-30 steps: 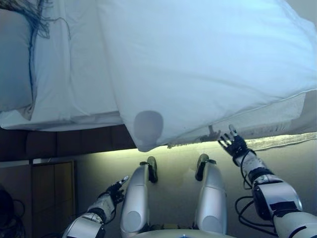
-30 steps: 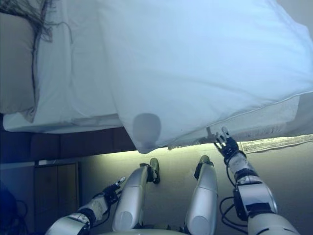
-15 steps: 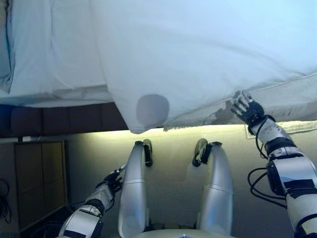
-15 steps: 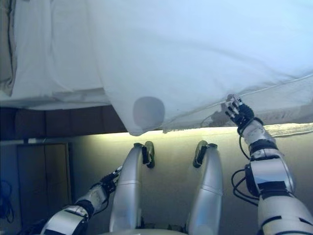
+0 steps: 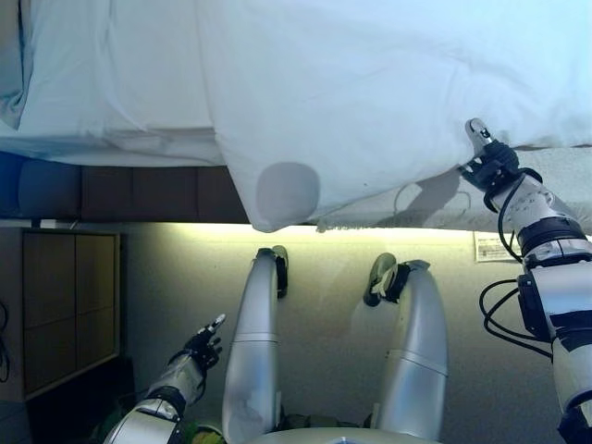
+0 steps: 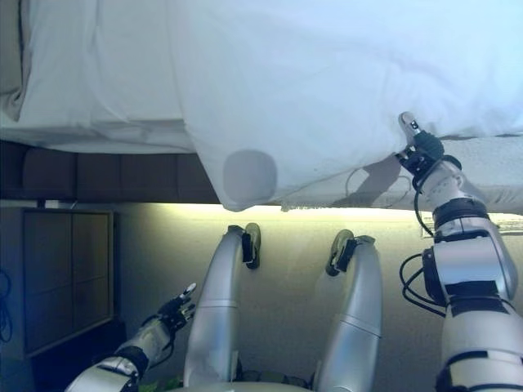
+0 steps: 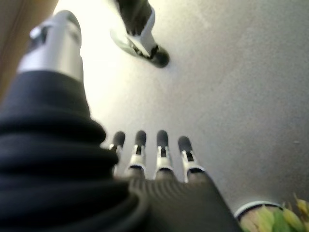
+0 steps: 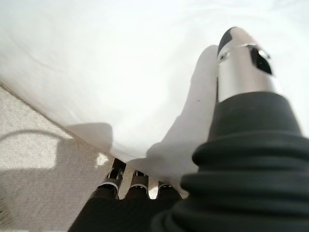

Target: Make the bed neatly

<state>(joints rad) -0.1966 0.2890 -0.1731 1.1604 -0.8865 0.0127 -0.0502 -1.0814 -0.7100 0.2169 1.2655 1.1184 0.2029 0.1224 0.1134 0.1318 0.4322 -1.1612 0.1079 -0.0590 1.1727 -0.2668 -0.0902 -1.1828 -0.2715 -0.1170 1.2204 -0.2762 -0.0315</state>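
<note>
My right hand (image 5: pixel 490 162) up at duvet (image 5: pixel 388 92) edge, fingers tucked under white fabric, thumb above it; still open around hem, not pinching yet, though fingertips hidden in own wrist view. Duvet lies across bed, one corner hanging over near side above floor (image 5: pixel 324 277). White sheet (image 5: pixel 120 83) exposed beside it toward my left. Mattress (image 6: pixel 490 175) edge shows below hem by my right wrist. My left hand (image 5: pixel 199 347) hangs low over floor, fingers straight, empty.
</note>
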